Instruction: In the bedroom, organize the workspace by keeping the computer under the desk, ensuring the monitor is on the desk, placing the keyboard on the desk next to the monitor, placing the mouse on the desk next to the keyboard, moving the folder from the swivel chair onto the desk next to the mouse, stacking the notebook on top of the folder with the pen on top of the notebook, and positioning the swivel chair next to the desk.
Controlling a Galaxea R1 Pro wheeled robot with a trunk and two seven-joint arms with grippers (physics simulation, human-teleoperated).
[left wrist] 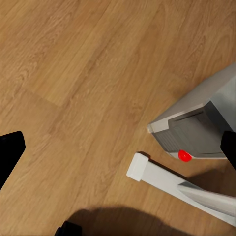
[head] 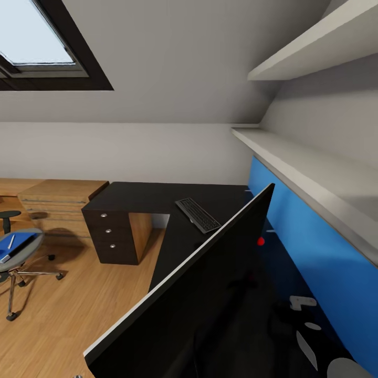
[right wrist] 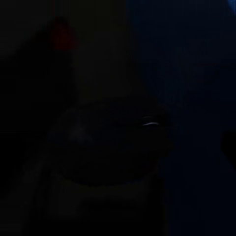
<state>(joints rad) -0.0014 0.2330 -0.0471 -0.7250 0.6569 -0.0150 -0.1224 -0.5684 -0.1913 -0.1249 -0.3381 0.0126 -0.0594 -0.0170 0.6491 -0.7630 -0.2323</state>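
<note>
The monitor (head: pixel 210 294) fills the near foreground, its black screen slanting across the black desk (head: pixel 142 197), with a red dot at one corner. The keyboard (head: pixel 198 214) lies on the desk beyond it. At far left the swivel chair (head: pixel 21 262) carries the blue folder (head: pixel 21 244), the pen (head: pixel 10 241) and the notebook (head: pixel 4 258). The silver computer (left wrist: pixel 206 123) stands on the floor beside the white desk leg (left wrist: pixel 157 176); my left gripper (left wrist: pixel 118 150) hangs open above them. The right wrist view is almost black. The mouse is out of view.
A black drawer unit (head: pixel 113 236) holds up the desk's far end, with light wooden cabinets (head: pixel 63 202) beyond it. The blue back panel (head: pixel 315 247) and two white shelves (head: pixel 294 157) line the right wall. Wooden floor (head: pixel 89 304) lies between chair and desk.
</note>
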